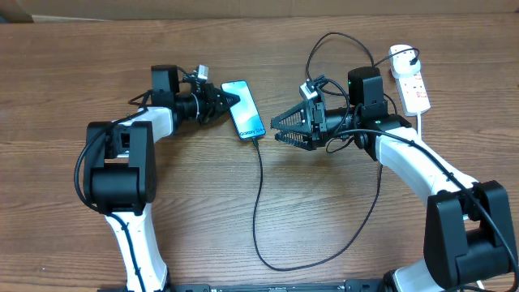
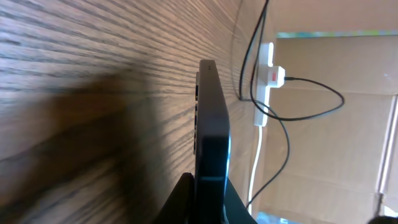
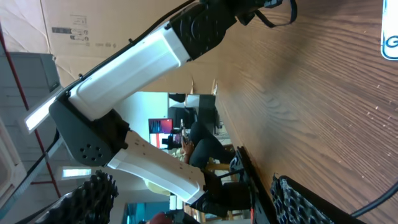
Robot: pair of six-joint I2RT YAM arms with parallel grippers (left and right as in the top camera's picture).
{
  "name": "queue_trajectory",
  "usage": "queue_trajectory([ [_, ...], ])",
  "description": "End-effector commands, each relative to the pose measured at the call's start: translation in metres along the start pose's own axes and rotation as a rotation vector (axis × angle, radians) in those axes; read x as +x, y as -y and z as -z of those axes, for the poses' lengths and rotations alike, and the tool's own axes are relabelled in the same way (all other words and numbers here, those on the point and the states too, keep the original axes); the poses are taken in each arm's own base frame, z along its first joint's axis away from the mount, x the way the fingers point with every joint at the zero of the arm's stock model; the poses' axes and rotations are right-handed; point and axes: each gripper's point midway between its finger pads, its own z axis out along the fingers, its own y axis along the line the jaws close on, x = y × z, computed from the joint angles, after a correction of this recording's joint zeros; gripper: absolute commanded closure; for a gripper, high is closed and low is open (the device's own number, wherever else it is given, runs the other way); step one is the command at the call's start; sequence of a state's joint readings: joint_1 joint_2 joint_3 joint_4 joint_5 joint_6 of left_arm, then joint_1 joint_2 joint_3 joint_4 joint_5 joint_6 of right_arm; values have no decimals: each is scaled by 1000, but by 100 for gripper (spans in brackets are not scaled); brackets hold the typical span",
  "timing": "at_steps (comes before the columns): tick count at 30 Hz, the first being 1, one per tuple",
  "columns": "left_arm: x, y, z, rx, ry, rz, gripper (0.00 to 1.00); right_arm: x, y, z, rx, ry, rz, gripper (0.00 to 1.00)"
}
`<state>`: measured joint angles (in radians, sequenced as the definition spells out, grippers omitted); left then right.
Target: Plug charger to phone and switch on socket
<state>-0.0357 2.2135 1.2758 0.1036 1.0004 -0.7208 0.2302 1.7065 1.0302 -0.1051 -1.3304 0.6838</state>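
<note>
Phone [image 1: 244, 109] pinched at one end by left gripper [image 1: 228, 99], apparently to brace it; charger [image 1: 261, 178] meets its far end. Right gripper [image 1: 278, 130], wide open, empty, nearby; socket [image 1: 413, 85] behind its wrist.

Phone [image 3: 390, 31]: was cropped at the right wrist view's edge.
Socket switches [image 1: 414, 84]: were too small to read overhead.

Charger [image 1: 260, 186] loops across table [image 1: 65, 49] centre; far-left stretch open.

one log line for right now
left gripper: shut on phone | right gripper: open, empty | charger: tip at phone's bottom end | socket: untouched
</note>
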Motion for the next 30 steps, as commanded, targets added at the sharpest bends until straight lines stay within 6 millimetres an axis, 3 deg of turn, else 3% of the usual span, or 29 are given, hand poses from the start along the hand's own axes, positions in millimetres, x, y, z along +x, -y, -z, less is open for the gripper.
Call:
queue_trajectory([
  [1, -3, 1, -5, -24, 18, -52, 95, -4, -11, 3, 2, 15, 43, 19],
  [16, -4, -5, -8, -48, 30, -50, 92, -3, -10, 3, 3, 14, 39, 20],
  [22, -6, -8, -8, -66, 42, -46, 73, -3, -10, 3, 3, 14, 38, 20],
  [30, -7, -9, -7, -66, 46, -44, 72, -3, -10, 3, 3, 14, 38, 21],
])
